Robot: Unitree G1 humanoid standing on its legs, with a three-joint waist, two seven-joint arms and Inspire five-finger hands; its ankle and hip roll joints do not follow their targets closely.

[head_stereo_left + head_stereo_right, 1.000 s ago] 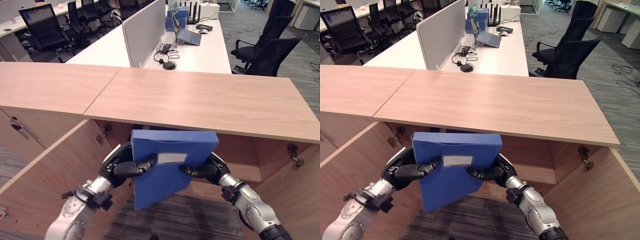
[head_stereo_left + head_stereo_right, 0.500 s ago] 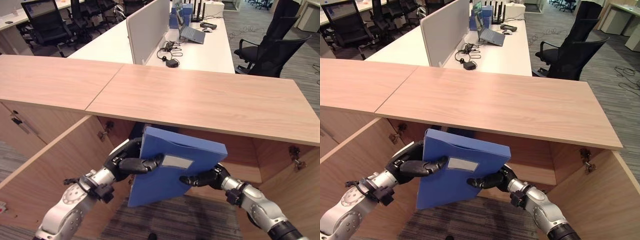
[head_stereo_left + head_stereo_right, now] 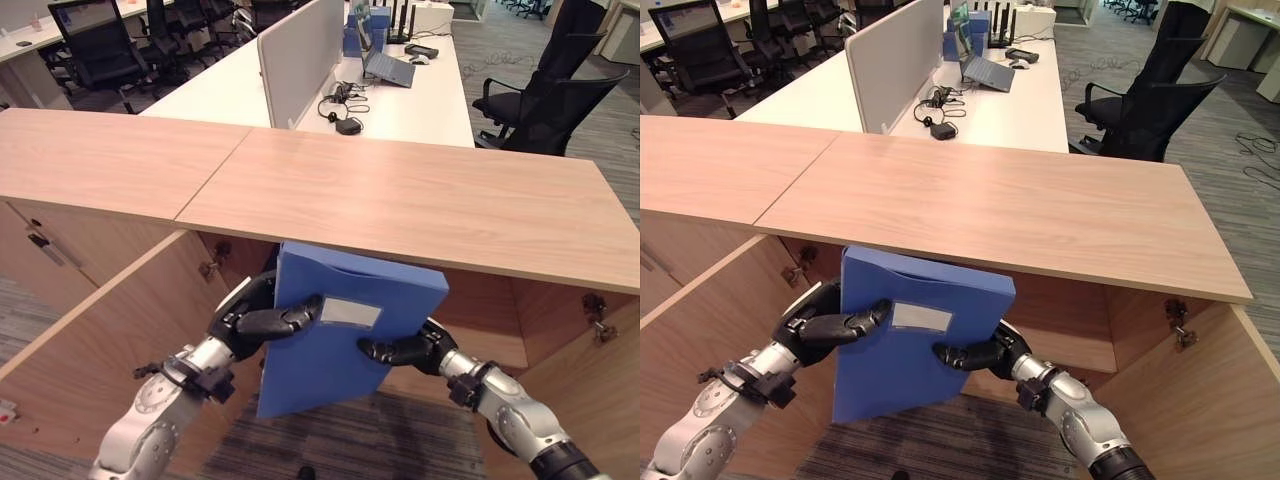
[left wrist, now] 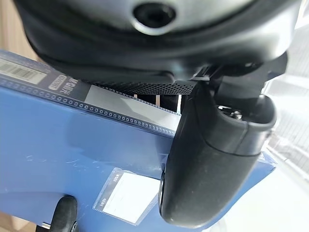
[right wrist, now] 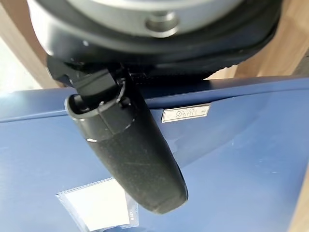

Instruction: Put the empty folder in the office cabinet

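Note:
A blue folder (image 3: 335, 355) with a white label pocket hangs slightly tilted in front of the open cabinet (image 3: 480, 320), its upper edge just under the wooden cabinet top (image 3: 420, 200). My left hand (image 3: 252, 318) grips the folder's left edge, thumb across the front face. My right hand (image 3: 408, 349) is closing on the right edge lower down, thumb also on the front. In the left wrist view my thumb (image 4: 215, 159) presses on the folder (image 4: 72, 145); in the right wrist view my thumb (image 5: 133, 157) lies on the folder (image 5: 241, 164).
The cabinet's left door (image 3: 100, 335) and right door (image 3: 590, 400) stand swung open toward me on either side. Beyond the top are white desks (image 3: 400, 100) with a divider panel (image 3: 295, 55) and black office chairs (image 3: 545, 105). Grey carpet (image 3: 400, 440) lies below.
The folder has tipped from nearly upright to a slight tilt to the right, and its upper edge now sits closer under the cabinet top. The left hand keeps its grip; the right hand, open before, is closing on the folder.

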